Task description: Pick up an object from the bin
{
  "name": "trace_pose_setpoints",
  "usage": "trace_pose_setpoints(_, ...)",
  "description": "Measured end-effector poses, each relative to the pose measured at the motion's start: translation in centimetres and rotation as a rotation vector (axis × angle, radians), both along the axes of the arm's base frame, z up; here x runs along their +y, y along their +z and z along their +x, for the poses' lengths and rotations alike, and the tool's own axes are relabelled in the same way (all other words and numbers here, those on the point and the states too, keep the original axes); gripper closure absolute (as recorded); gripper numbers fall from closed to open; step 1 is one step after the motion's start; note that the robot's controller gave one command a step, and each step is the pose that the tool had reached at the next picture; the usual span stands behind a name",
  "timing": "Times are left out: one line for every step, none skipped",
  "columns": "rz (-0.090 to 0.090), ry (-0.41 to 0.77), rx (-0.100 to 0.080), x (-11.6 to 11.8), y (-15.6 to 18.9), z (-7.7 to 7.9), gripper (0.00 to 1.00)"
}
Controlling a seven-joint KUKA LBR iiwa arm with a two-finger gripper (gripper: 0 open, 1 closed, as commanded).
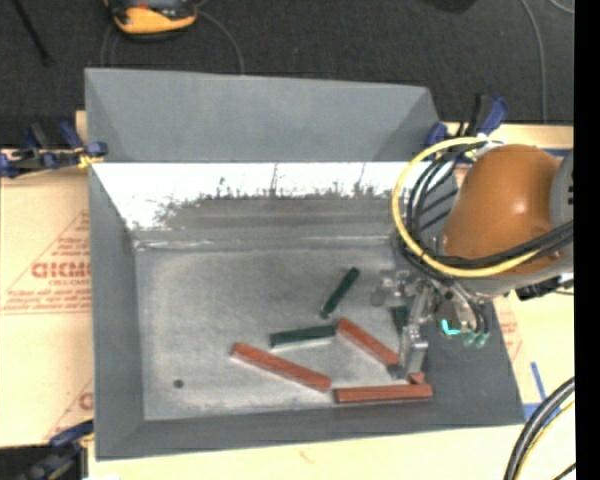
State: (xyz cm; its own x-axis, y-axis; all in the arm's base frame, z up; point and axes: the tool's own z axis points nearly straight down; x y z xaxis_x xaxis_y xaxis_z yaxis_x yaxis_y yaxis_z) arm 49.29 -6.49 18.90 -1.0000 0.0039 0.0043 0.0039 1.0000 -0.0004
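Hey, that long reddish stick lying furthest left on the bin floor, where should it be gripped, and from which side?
Probably from straight above, closing across its narrow width on the left half. The long reddish stick lies flat and slanted, with bare floor on both long sides there; its right end crowds another reddish stick.

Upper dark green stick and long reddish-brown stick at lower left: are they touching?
Apart. The camera view shows grey bin floor between the upper dark green stick and the long reddish-brown stick.
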Motion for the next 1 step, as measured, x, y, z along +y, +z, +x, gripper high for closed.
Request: trace_pose_setpoints(-0.001, 0.002, -0.008, 0.01, 0.36, 0.18, 0.0)
